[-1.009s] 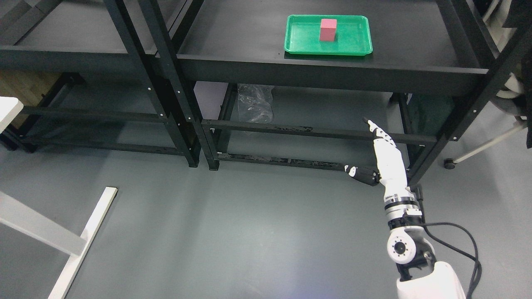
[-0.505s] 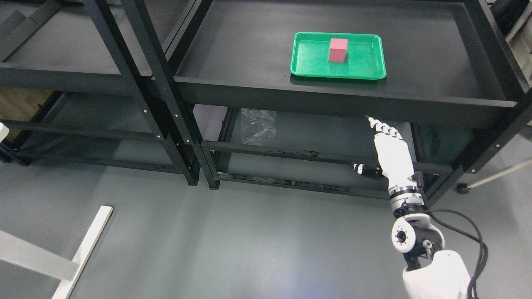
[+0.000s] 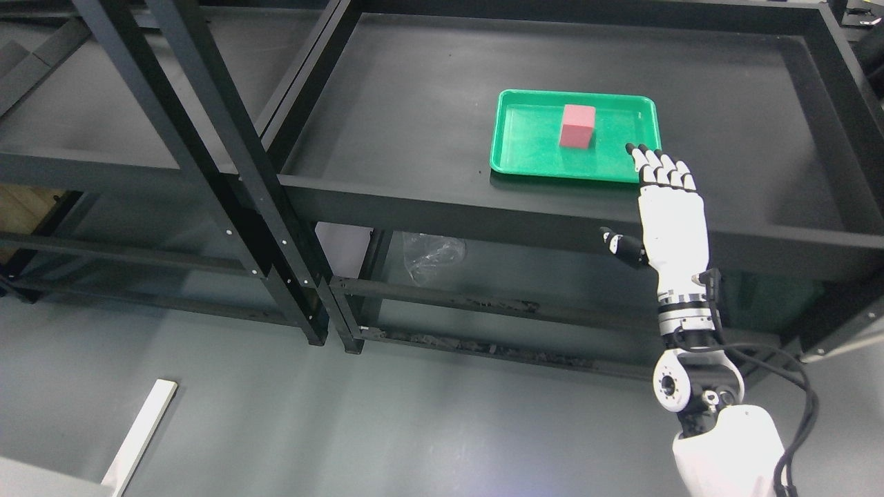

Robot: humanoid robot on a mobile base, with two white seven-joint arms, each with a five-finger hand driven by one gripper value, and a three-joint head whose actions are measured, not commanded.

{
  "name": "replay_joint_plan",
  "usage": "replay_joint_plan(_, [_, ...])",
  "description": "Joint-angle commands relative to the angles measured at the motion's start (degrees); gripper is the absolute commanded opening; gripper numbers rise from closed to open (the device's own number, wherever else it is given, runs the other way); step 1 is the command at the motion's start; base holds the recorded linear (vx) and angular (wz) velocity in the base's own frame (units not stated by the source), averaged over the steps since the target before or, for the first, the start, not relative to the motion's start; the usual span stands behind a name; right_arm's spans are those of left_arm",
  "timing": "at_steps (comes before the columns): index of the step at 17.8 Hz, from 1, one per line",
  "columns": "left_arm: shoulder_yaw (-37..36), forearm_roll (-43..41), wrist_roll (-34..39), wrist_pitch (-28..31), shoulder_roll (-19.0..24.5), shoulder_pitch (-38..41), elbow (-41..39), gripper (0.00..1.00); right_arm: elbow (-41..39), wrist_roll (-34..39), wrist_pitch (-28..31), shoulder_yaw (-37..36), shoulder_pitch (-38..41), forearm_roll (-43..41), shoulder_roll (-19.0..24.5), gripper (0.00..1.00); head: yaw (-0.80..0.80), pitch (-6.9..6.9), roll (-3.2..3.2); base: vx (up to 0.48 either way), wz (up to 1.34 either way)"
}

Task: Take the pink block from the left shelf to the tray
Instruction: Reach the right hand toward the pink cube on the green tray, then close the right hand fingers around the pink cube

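Right hand (image 3: 666, 207) has risen from below the shelf rail to the level of the shelf top, its fingers (image 3: 661, 169) straight and spread, holding nothing, with the tips now overlapping the near right corner of the green tray (image 3: 528, 148) in the head view; whether they touch it cannot be told. The whole picture has shifted too, so part of that change is the camera tilting, not the things moving. The pink block (image 3: 577, 126) already stands upright inside the tray, a little right of its middle, on the right-hand shelf (image 3: 414, 124); the left shelf (image 3: 83, 110) shows no block. By the look of it, the empty hand is still on its way to the block, so its work here is not done. The block is a small, matte, square-edged box, slightly taller than wide, clean and unmarked.
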Motion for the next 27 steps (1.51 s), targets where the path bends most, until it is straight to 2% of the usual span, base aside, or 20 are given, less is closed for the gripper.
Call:
replay_joint_plan(1, [0.0,0.0,0.0,0.0,1.0,1.1,-1.0,1.0,-0.3,-15.2,-4.4,-1.1,0.1,-2.1,0.6,0.99,0.0,0.0,0.0,0.254,0.05])
replay_joint_plan(5, [0.0,0.0,0.0,0.0,1.0,1.1,-1.0,1.0,-0.3,-16.7,-7.0,-0.9,-0.1,-3.0,0.6,0.99,0.0,0.0,0.0,0.278,0.03])
replay_joint_plan(8, [0.0,0.0,0.0,0.0,1.0,1.1,-1.0,1.0,-0.1,-12.9,-6.8,-0.1,-0.6,-2.8,0.6,0.99,0.0,0.0,0.0,0.294,-0.01])
replay_joint_plan(9, [0.0,0.0,0.0,0.0,1.0,1.1,-1.0,1.0,0.0,-7.6,-6.6,0.1,-1.0,-2.8,0.6,0.99,0.0,0.0,0.0,0.269,-0.07])
replay_joint_plan(12, [0.0,0.0,0.0,0.0,1.0,1.1,-1.0,1.0,3.5,15.7,-4.8,0.0,-3.4,-2.6,0.6,0.99,0.0,0.0,0.0,0.268,-0.06])
replay_joint_plan(14, [0.0,0.0,0.0,0.0,1.0,1.1,-1.0,1.0,5.6,22.7,-3.5,0.0,-3.9,-2.8,0.6,0.99,0.0,0.0,0.0,0.243,-0.08])
replay_joint_plan(20, [0.0,0.0,0.0,0.0,1.0,1.1,-1.0,1.0,6.3,23.6,-3.4,1.7,-2.6,-2.8,0.6,0.99,0.0,0.0,0.0,0.185,-0.09])
replay_joint_plan(25, [0.0,0.0,0.0,0.0,1.0,1.1,-1.0,1.0,7.8,30.9,-1.8,2.4,-0.7,-2.7,0.6,0.98,0.0,0.0,0.0,0.143,-0.1])
replay_joint_plan(27, [0.0,0.0,0.0,0.0,1.0,1.1,-1.0,1.0,9.0,31.7,-1.8,2.5,-0.8,-2.7,0.6,0.98,0.0,0.0,0.0,0.108,-0.07])
